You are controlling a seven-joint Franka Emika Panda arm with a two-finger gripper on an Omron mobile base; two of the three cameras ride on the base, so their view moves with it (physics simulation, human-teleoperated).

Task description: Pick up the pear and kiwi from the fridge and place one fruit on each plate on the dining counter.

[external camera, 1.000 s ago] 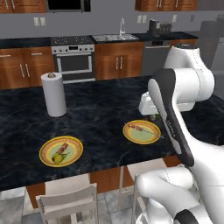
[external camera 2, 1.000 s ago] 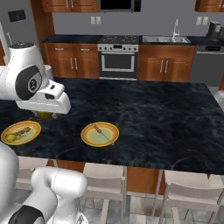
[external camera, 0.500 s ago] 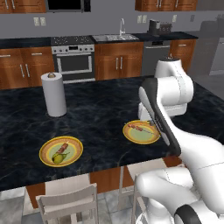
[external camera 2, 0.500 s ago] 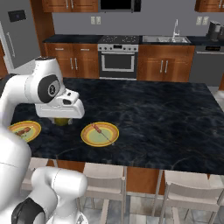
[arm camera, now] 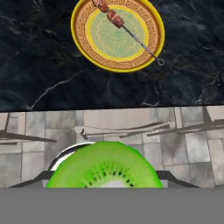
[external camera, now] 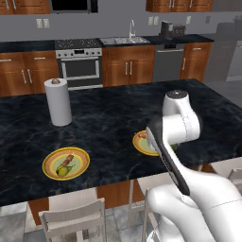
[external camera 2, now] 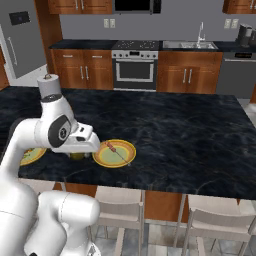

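Even flat rendered light, soft shadows, slightly blurry views

Counts on the dining counter point(external camera: 108, 123)
Two plates point(external camera: 65, 163) point(external camera 2: 115, 153), one pear point(external camera: 62, 171), one paper-towel roll point(external camera: 58, 102).

surface: dining counter point(external camera: 108, 118) had a glossy black marbled top on a brown wooden base
left plate: yellow plate point(external camera: 66, 163) lay flat near my front edge, carrying the pear point(external camera: 62, 171) and a skewer
right plate: second yellow plate point(external camera 2: 114, 153) sat well apart from the first, also near the front edge, bearing a skewer point(arm camera: 127, 29)
towel roll: paper towel roll point(external camera: 58, 102) stood upright on the top, behind the left plate
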